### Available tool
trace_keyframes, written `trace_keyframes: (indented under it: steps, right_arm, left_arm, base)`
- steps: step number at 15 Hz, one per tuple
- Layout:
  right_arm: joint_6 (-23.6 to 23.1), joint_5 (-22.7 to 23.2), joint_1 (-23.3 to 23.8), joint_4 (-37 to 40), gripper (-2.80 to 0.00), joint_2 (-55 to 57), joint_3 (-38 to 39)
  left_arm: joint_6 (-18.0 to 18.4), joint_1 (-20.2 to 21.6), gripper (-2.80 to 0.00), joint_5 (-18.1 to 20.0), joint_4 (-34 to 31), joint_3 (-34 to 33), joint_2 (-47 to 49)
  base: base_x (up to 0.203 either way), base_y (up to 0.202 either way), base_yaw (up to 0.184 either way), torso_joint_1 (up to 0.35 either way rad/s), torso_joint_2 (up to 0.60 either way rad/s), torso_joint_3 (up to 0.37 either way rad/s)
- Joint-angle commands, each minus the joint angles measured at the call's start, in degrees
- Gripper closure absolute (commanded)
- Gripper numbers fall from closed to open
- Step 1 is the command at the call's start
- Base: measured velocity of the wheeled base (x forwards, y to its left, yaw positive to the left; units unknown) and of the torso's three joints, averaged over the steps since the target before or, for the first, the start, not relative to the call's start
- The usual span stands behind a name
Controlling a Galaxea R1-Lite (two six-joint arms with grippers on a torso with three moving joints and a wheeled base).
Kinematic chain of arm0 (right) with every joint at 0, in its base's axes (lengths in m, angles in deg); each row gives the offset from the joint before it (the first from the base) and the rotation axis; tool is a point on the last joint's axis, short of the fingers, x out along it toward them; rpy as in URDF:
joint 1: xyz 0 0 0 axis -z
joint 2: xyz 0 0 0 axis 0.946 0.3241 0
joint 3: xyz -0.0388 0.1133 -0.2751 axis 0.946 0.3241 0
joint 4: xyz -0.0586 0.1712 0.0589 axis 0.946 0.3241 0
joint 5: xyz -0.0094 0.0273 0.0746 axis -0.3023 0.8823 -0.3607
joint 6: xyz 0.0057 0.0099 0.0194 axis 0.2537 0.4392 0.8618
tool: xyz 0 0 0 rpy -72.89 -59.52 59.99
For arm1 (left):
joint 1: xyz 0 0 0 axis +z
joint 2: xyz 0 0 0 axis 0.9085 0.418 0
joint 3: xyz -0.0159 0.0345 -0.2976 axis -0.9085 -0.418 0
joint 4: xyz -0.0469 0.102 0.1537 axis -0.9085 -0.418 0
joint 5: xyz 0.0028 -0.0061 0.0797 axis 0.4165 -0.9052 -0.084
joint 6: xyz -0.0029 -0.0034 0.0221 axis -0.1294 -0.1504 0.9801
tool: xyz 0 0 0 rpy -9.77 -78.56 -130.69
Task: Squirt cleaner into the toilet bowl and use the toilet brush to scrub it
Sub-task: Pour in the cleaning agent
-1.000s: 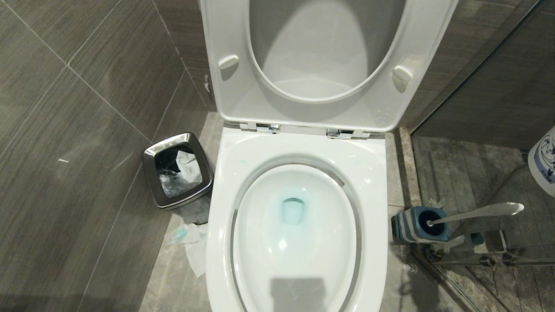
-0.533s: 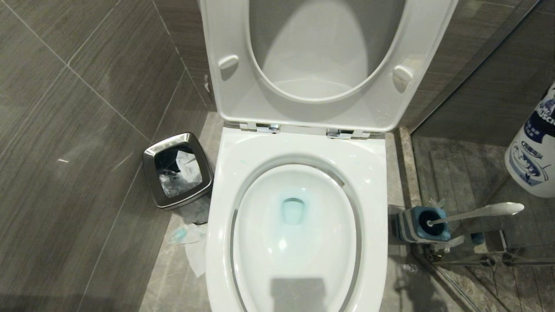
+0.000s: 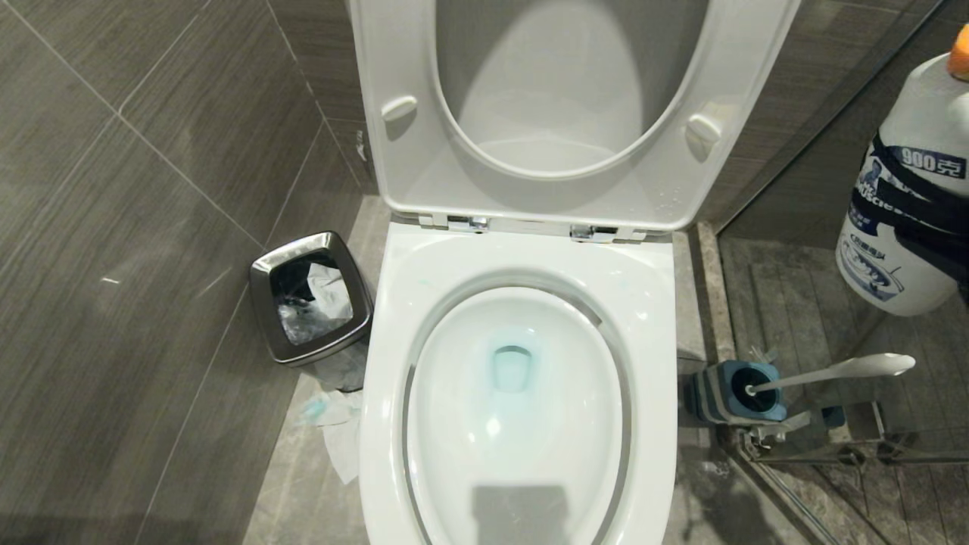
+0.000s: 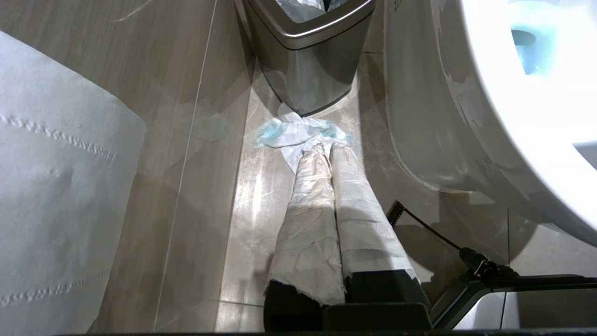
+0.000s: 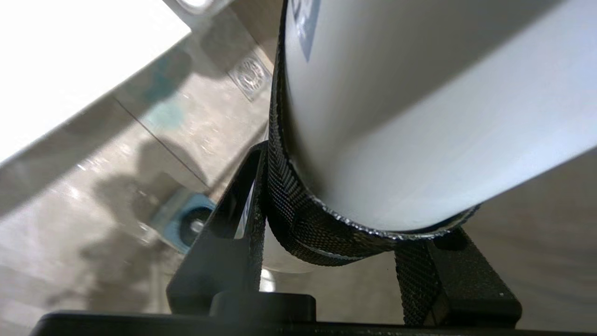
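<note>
Head view: glossy white ceramic toilet bowl lies open; slim white plastic toilet brush leans from its holder right of it, probably light, best gripped mid-handle. Left wrist view: left gripper pressed together, empty. Right wrist view: right gripper clamped around white plastic cleaner bottle, seemingly heavy, slick

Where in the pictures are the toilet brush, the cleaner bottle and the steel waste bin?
toilet brush (image 3: 833,372): head view, middle of its white handle.
cleaner bottle (image 3: 905,204): head view, on its label.
steel waste bin (image 3: 266,318): head view, on its metal rim.
</note>
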Motion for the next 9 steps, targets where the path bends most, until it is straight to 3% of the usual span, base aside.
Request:
trace_keyframes:
  steps: [1, 4, 9]
  right_arm:
    - [-2.12, -2.11, -2.51, -0.01, 0.00, 2.86, -1.05]
    - [-5.86, -3.35, -5.27, -0.01, 0.00, 4.26, -2.08]
    - [-9.31, -9.69, -12.85, 0.07, 0.00, 8.43, -4.62]
  left_arm:
    - [0.08, -0.02, 0.00, -0.02, -0.01, 0.01, 0.00]
    - [0.02, 0.05, 0.00, -0.02, -0.01, 0.01, 0.00]
    - [0.02, 0.06, 0.00, -0.02, -0.01, 0.01, 0.00]
  base:
    - [0.000, 0.000, 0.000, 0.000, 0.00, 0.000]
    - [0.000, 0.000, 0.000, 0.000, 0.00, 0.000]
    - [0.000, 0.000, 0.000, 0.000, 0.00, 0.000]
